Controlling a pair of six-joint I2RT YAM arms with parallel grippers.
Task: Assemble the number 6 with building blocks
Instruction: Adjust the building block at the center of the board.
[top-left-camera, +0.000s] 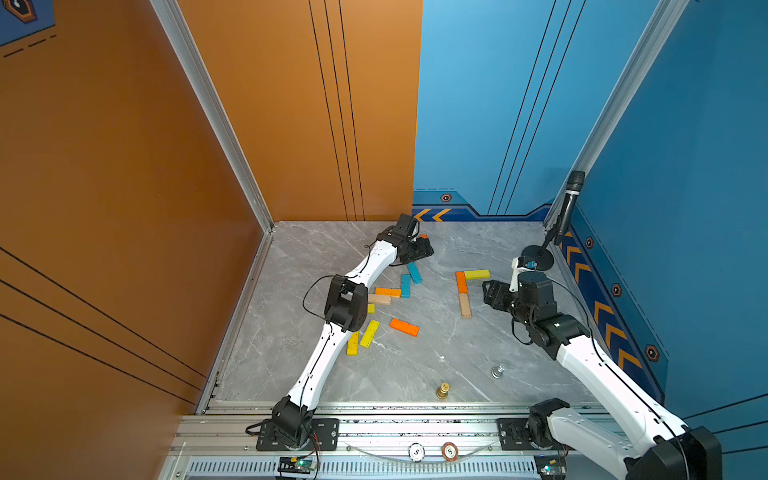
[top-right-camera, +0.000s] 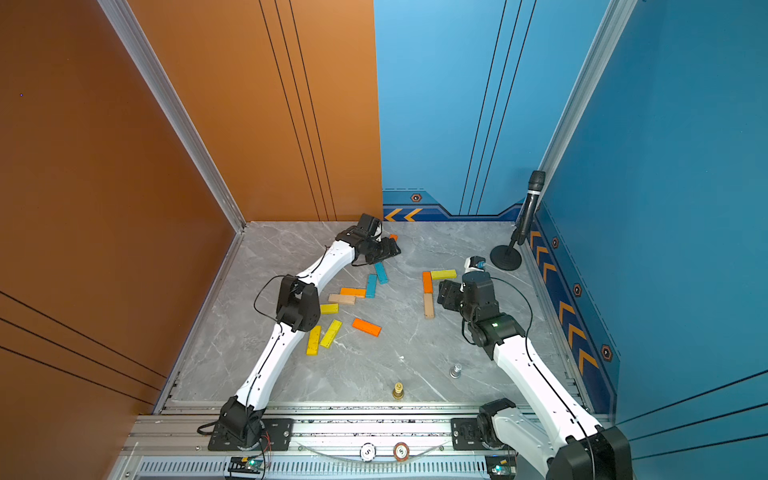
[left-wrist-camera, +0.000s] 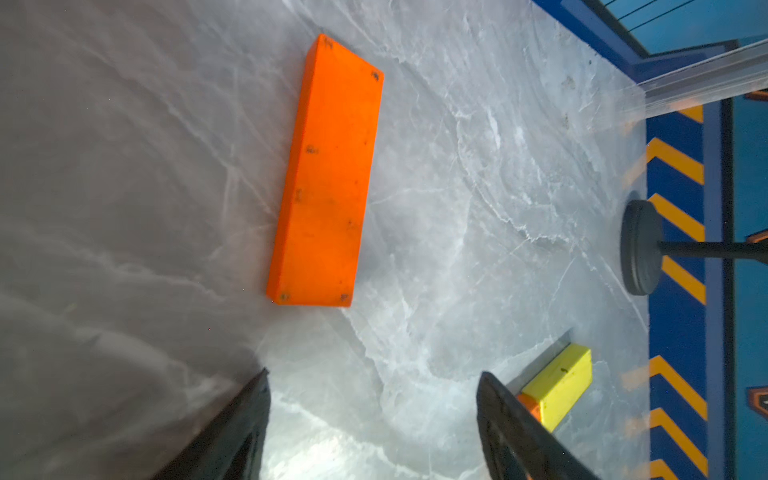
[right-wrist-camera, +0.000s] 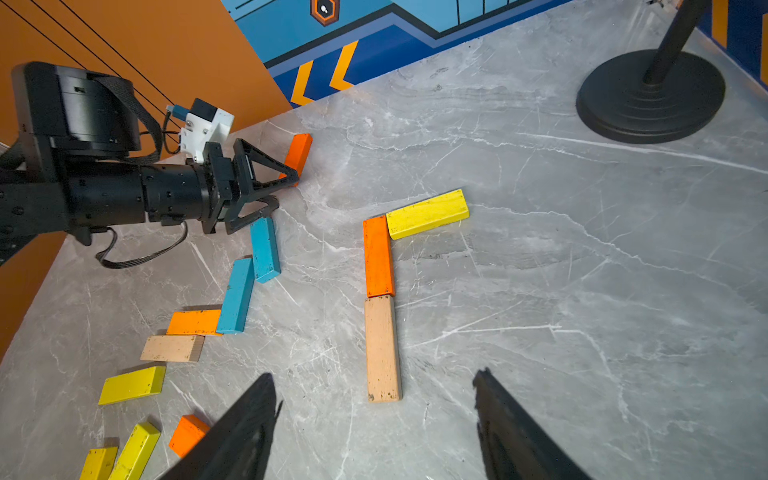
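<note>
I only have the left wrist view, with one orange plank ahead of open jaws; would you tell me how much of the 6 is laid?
Observer: Three planks so far: a yellow plank meets another orange plank at a corner, and a tan plank continues that line.
Operator: Where is the right gripper?
Observer: The right gripper hangs open beside the tan plank, holding nothing.
Operator: Any spares?
Observer: Yes, a loose group including two teal planks lies beside the left arm.
</note>
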